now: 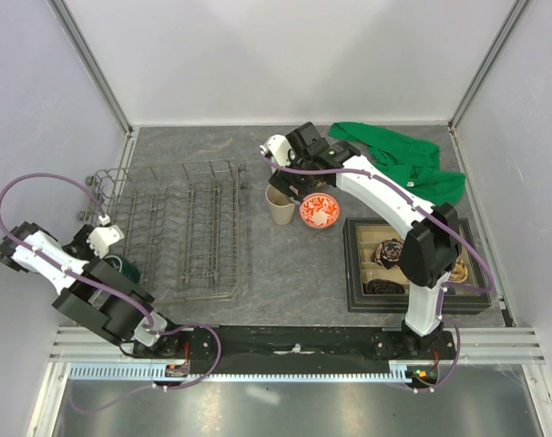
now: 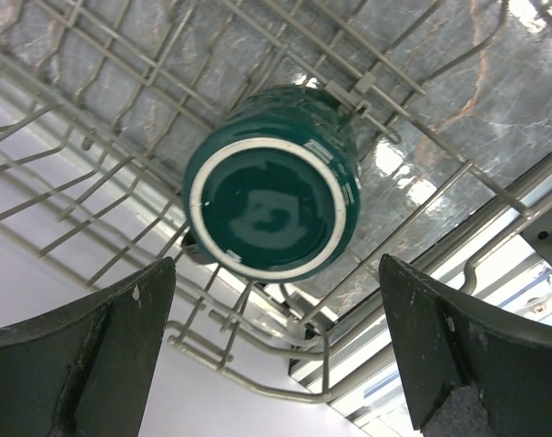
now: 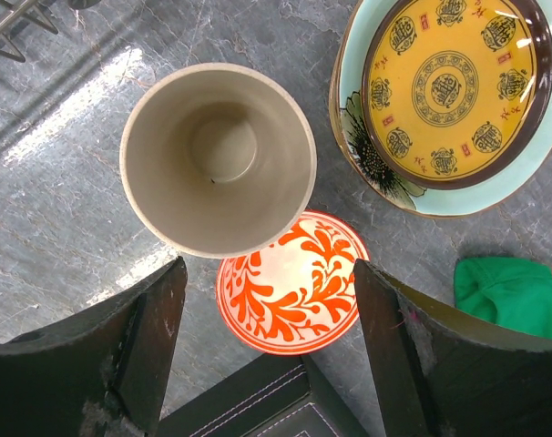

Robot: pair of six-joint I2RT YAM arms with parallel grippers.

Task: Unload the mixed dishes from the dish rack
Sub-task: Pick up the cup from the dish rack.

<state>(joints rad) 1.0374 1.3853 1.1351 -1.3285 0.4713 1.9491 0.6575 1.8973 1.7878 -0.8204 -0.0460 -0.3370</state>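
The grey wire dish rack [image 1: 180,228] stands left of centre. A dark green mug [image 2: 271,196] sits upside down in its near left corner [image 1: 130,267]. My left gripper [image 2: 276,364] is open and empty above the mug [image 1: 110,248]. The beige cup [image 3: 219,155], the red-and-white bowl [image 3: 294,282], and the yellow-gold plate [image 3: 454,86] stacked on the pale green plate [image 3: 367,173] stand on the table right of the rack. My right gripper [image 3: 269,364] is open and empty above the cup [image 1: 279,205] and bowl [image 1: 319,211]. The arm hides the plates in the top view.
A black compartmented tray [image 1: 413,264] holding dark items lies at the right; its corner shows in the right wrist view [image 3: 267,410]. A green cloth [image 1: 394,159] lies at the back right. Walls enclose the table on three sides.
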